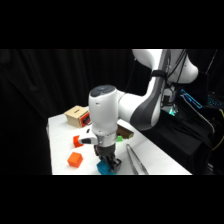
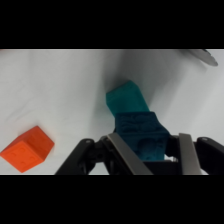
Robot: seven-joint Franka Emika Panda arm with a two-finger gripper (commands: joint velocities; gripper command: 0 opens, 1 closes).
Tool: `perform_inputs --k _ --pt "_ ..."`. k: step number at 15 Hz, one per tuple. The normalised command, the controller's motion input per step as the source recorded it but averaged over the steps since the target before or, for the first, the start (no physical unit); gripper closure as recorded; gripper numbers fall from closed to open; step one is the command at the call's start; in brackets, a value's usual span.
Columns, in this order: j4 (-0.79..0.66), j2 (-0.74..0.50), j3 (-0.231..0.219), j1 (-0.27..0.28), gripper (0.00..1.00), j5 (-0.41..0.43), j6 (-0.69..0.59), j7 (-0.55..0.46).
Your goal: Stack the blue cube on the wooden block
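The gripper (image 2: 150, 150) is clamped on the blue cube (image 2: 142, 132) — best lift straight up, clear of the cyan cube (image 2: 127, 100) touching it.

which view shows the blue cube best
The wrist view. There the blue cube fills the middle of the picture, sitting between the gripper fingers, with a lighter cyan cube just beyond it. In the side view only a bit of blue shows under the gripper at the table's near edge; the two cubes can't be told apart.
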Motion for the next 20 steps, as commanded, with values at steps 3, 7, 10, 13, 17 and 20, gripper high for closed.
perform_inputs --k 3,7,10,13,17,20 --pt "-0.1 -0.33 0.009 -0.038 0.75 -0.011 -0.22 -0.04" --pt "-0.21 -0.35 -0.012 -0.128 0.75 0.044 -0.15 -0.1" --pt "-0.35 -0.41 -0.018 -0.167 0.75 0.133 -0.04 -0.15" --pt "-0.44 -0.45 -0.026 -0.157 0.75 0.184 0.0 -0.18" --pt "-0.46 -0.44 -0.048 -0.11 0.75 0.182 0.04 -0.18" --pt "-0.39 -0.33 -0.07 -0.074 0.75 0.15 0.09 -0.16"
